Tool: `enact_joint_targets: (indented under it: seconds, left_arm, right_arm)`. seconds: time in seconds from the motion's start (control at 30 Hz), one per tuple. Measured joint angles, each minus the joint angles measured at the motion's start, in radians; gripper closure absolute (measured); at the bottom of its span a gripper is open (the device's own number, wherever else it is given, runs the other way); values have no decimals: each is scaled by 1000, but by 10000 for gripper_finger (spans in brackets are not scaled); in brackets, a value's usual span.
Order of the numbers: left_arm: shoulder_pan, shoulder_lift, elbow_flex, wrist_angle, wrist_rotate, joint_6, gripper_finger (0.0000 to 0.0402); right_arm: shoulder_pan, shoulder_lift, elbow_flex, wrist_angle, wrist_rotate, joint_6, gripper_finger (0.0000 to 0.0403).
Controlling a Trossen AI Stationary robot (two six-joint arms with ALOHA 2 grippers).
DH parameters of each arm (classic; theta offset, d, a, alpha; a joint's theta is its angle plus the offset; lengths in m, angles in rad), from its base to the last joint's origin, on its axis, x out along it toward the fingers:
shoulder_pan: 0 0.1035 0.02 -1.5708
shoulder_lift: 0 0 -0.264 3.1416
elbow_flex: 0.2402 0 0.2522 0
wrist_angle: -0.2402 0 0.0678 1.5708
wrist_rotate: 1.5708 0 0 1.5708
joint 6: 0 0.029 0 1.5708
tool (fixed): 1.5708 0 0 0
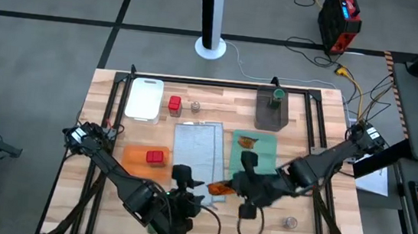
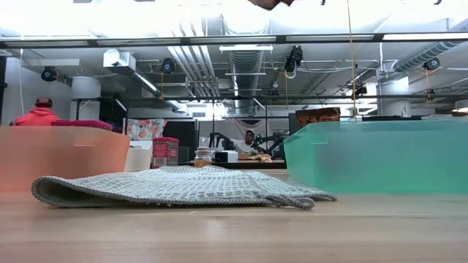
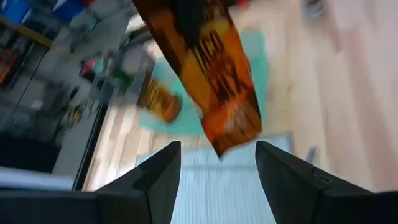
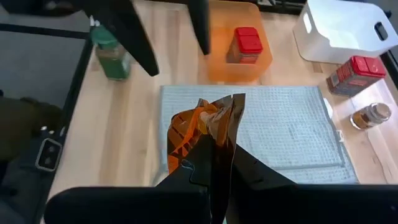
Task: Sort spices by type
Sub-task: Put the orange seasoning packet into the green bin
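Note:
My right gripper is shut on a shiny orange-brown packet above the grey cloth's near right corner. My left gripper is open; its fingers stand either side of the packet's free end without touching it. The second packet lies flat in the green bin. One red box stands in the orange bin, the other beside a shaker. One green-topped jar is in the dark bin, another stands on bare wood. My right gripper pinches the packet between its two fingers at one end, coming from the table's right side. The packet is lifted clear of the table and sticks out beyond the fingers, crumpled, toward my left gripper.
A white bin stands at the far left. A second shaker stands alone near the near right corner. A black cable loops from each gripper, above the wood. Black frame rails run along the table's sides.

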Motion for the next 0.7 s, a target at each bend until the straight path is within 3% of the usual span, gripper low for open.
enact_joint_targets:
  seconds: [0.17, 0.37, 0.57, 0.7]
  left_arm:
    - [34, -11, 0, 150, 104, 137, 242]
    - [84, -13, 0, 227, 183, 185, 289]
    - [128, -13, -1, 341, 431, 244, 281]
    - [145, -11, -4, 373, 452, 246, 262]
  right_arm:
    - [65, 5, 0, -1, 56, 20, 394]
    - [109, 5, 0, 1, 88, 47, 394]
    - [134, 5, 0, -1, 103, 64, 394]
    - [143, 6, 0, 0, 106, 60, 394]
